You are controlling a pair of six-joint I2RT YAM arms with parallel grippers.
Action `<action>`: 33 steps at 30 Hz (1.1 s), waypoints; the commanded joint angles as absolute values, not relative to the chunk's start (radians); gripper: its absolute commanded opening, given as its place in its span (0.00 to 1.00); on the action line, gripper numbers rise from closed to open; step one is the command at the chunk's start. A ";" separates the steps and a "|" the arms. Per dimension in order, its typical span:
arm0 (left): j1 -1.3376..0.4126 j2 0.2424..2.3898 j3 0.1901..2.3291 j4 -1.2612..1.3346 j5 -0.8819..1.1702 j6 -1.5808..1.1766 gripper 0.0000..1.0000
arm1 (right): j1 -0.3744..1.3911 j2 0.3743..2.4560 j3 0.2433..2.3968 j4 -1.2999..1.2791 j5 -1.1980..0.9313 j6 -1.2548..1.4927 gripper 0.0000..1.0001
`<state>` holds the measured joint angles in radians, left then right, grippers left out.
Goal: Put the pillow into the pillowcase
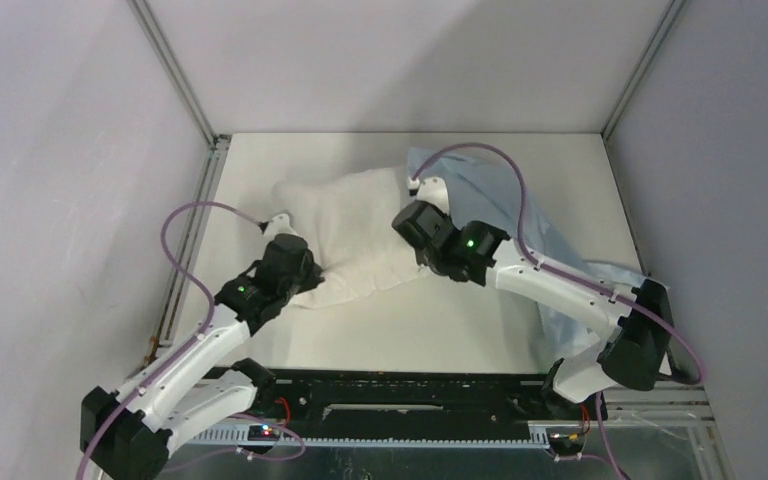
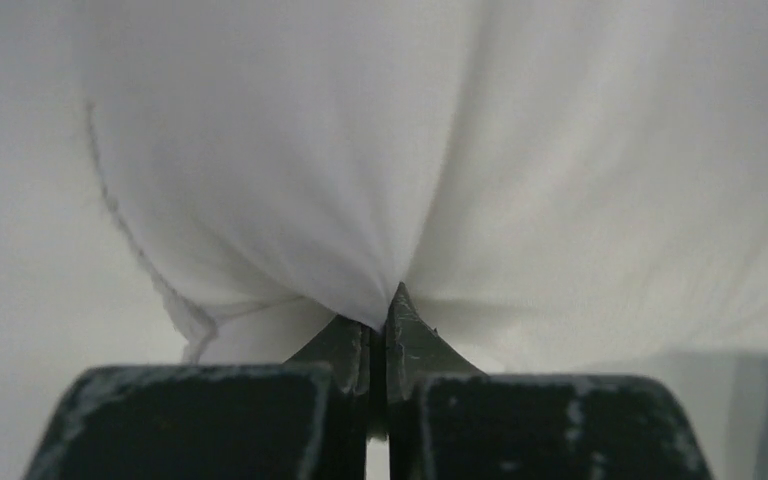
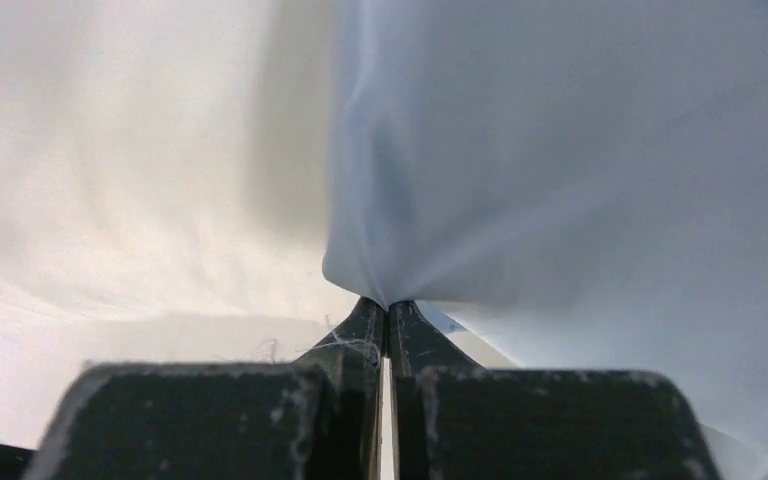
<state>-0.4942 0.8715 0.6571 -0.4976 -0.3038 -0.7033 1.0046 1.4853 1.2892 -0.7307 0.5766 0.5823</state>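
The pale, smooth table (image 1: pixel 440 320) carries both fabrics, enclosed by plain grey walls on the left, far and right sides.

The pillowcase (image 1: pixel 550 220) is the broadest cloth: a thin, light blue sack, wrinkled and lying slack over the right half of the table, from the far middle down to the near right edge, partly under the right arm. In the right wrist view its fabric (image 3: pixel 580 180) is smooth, with soft folds that gather to a single pinched point.

The pillow (image 1: pixel 360 225) is a plump white cushion with a soft, creased cover. It lies left of centre, running from the left arm's tool towards the pillowcase's left edge. Its right end meets that edge beside the right wrist; whether any of it sits inside the sack cannot be told. In the left wrist view the white cover (image 2: pixel 360 150) bulges in rounded lobes, with a stitched seam along the left.

The left tool (image 2: pixel 380 320) is closed tight, pinching a fold of the pillow's cover at its near left end.

The right tool (image 3: pixel 387 320) is likewise closed, clamping a fold of the pillowcase's blue edge, with the white pillow just to its left.
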 commanded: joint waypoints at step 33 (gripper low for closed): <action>-0.670 0.993 0.864 -0.418 -0.231 -0.886 0.00 | 1.177 1.248 1.101 -0.745 0.586 0.742 0.61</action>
<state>-0.6598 1.0210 0.8177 -0.4534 -0.2504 -0.8654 1.1454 1.3048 1.2179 -0.7029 0.5087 0.6224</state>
